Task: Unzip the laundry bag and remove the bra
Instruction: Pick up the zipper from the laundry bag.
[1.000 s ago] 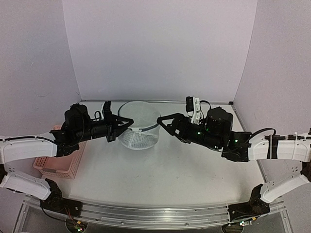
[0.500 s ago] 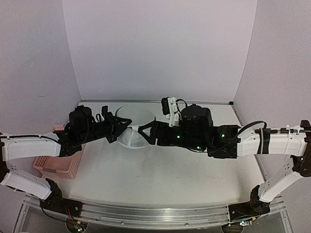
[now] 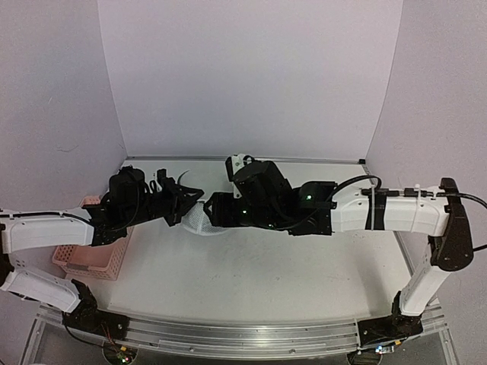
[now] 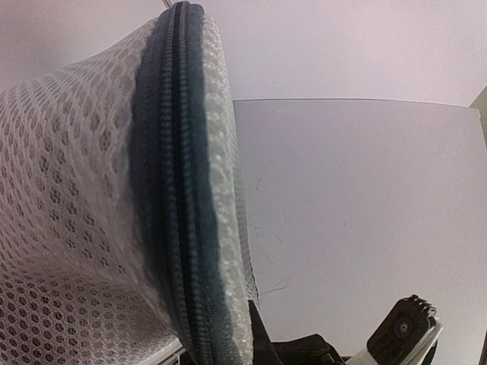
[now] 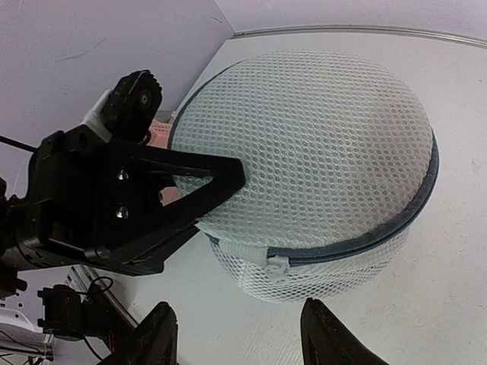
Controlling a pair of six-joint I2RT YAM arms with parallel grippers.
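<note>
White mesh cylinder: the laundry bag [image 5: 319, 144], at the back-left part of the table [image 3: 251, 281], between the 2 grippers. In the top view the right arm hides most of it.
Lid: round, domed mesh panel, in full view of the right wrist camera.
Dark zip band [image 4: 171, 198]: runs round the lid rim and is closed along every stretch that shows.
Zip pull [image 5: 275, 268]: pale tab lying on the band at the side of the bag nearest the right gripper.
Left gripper [image 5: 223, 196]: clamped on the bag's rim at its left side, with 1 finger lying across the lid mesh.
Left wrist view: left half filled by mesh and zip band at close range, with the gripper's own fingers just showing at the bottom edge.
Right gripper [image 5: 242, 334]: fingers [image 5: 158, 336] spread apart and holding nothing. It is near the zip pull, which lies in line with the gap, and has no contact with the bag.
Bra: cannot be made out through the mesh.
Pink basket [image 3: 90, 262]: on the table at the left edge, partly under the left arm and apart from the bag.
</note>
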